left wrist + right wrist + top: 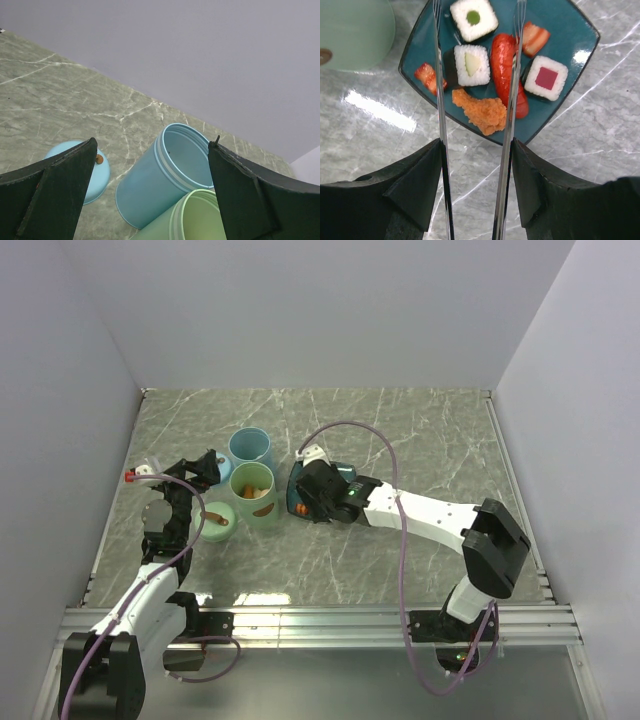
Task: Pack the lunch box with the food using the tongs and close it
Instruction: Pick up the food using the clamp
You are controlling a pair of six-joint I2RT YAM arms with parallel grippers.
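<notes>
tongs [440, 90] sit pinched in your half-closed right gripper [476, 150], their long arms pointing straight ahead over the food [470, 65] on the teal plate [570, 45] (your left gripper [152, 145] gapes empty).

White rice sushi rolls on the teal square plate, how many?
3: green-centred rice roll at the top edge, cucumber-centred rice roll in the middle, pink-centred rice roll at right. Others may hide off-frame.

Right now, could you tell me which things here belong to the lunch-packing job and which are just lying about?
For the job: tongs, in the right gripper; food; blue tub; green tub; green lid.
Just there: teal plate, only carrying the food.
</notes>
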